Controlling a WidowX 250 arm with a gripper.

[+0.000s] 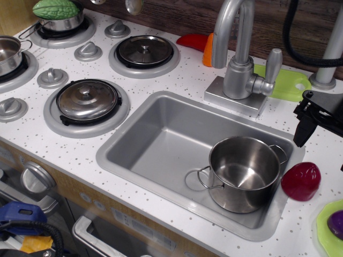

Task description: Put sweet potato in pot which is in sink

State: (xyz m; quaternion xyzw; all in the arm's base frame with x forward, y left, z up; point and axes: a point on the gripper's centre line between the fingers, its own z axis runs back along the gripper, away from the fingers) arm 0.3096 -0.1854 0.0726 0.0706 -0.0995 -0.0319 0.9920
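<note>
The sweet potato (301, 181), a glossy dark-red lump, lies on the white counter just right of the sink's (161, 134) right rim. The steel pot (244, 172) with two loop handles stands upright and empty in the sink's near right corner, next to the round drain mark. My black gripper (321, 140) hangs at the right edge of the view, above and slightly behind the sweet potato, not touching it. One finger (302, 133) sits at the outer end of its rail, so the jaws stand apart. The other finger is cut off by the frame edge. The gripper holds nothing.
A grey faucet (241, 59) stands behind the sink. A green board (289, 85) and a red-and-orange piece (198, 43) lie at the back. Burners with dark-lidded discs (87, 100), saucepans and a green vegetable (55, 8) are at the left. A purple toy (336, 222) sits on a green plate at the lower right.
</note>
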